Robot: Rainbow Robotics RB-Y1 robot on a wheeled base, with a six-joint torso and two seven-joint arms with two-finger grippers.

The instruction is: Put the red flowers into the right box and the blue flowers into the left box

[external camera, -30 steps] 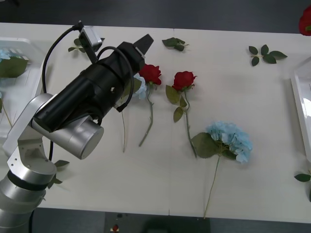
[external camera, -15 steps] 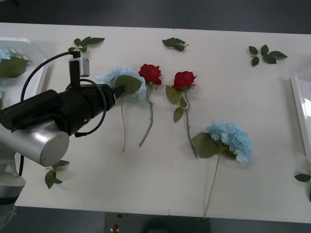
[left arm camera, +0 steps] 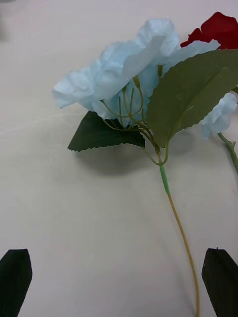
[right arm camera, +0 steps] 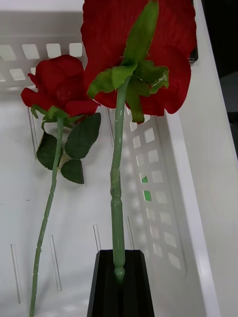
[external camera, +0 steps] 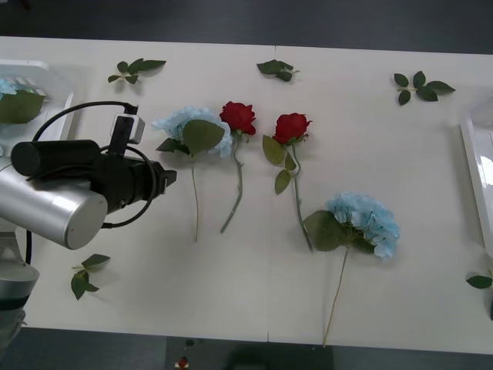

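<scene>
**Left arm drops back from the hydrangea**

The left gripper (external camera: 168,176) has pulled back and now sits spread wide, empty, beside the blue flower (external camera: 189,127) on the table (external camera: 231,262). The right gripper (right arm camera: 120,287) stays clamped on a rose (right arm camera: 136,47) stem over the right box (right arm camera: 198,163).

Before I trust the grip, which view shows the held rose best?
The right wrist view: the right claw is shut on the rose's stem over the right box. The front view shows two other roses on the table; the left wrist view, a red edge.
</scene>
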